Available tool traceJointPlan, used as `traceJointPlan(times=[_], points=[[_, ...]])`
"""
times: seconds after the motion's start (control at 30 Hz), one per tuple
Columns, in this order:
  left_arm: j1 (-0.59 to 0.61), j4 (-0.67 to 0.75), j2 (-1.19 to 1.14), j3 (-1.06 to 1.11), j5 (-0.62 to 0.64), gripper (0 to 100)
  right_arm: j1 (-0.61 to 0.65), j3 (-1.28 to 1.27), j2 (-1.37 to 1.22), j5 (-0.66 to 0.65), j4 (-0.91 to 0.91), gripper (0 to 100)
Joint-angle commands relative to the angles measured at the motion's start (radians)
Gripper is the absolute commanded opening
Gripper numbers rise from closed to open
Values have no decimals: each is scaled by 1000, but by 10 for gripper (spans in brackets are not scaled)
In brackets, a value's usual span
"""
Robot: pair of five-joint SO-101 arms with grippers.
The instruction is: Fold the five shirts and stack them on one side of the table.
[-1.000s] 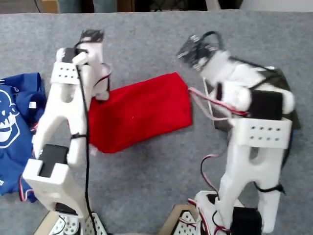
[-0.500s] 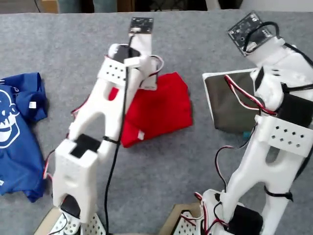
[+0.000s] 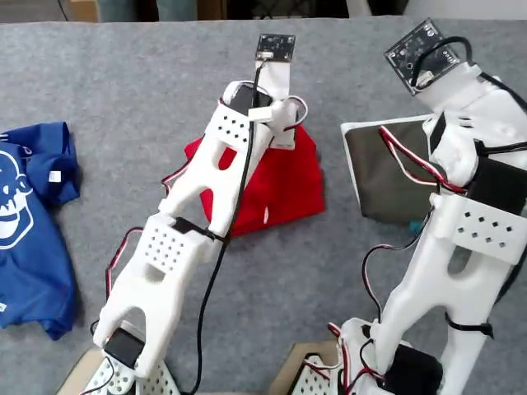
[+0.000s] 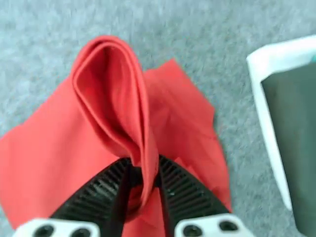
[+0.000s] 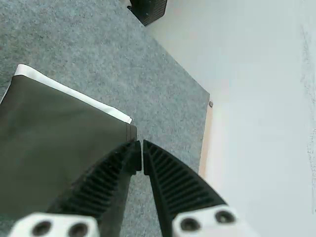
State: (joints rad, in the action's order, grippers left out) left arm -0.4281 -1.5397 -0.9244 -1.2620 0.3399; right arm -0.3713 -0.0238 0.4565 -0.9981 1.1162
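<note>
Left hand (image 4: 143, 173) has swung rightward, clamped on a raised fold of the red shirt (image 3: 288, 185) at frame centre. Right hand (image 5: 139, 153), nearly closed and empty, hangs over the dark shirt (image 3: 383, 177) at right. Best carry the fold fully across, lower it flat, then release.

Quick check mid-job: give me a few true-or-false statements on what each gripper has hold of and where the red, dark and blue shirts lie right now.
1. The left gripper is shut on a raised fold of the red shirt. True.
2. The right gripper holds the dark shirt. False: it is shut with no cloth in it.
3. The blue shirt is stacked on the dark shirt. False: it lies apart, spread out on the far side of the red shirt.
4. The dark shirt lies beside the red shirt, not under it. True.
</note>
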Motion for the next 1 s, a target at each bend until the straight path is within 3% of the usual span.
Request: traceJointPlan(times=[0.0,0.3,0.57,0.73,0.87,0.97], points=[[-5,11,-23,-156,8,45,-8,1,19,3,-23,15],[-21,9,-92,-266,81,50,-8,1,19,3,-23,15],[-36,6,-91,-266,164,208,15,-4,19,3,-17,15],[-18,-103,-77,-311,166,255,15,-10,19,3,-18,15],[125,-219,-48,-401,155,241,94,-24,7,8,28,15],[268,-221,-51,-343,87,142,270,-64,-62,75,97,15]])
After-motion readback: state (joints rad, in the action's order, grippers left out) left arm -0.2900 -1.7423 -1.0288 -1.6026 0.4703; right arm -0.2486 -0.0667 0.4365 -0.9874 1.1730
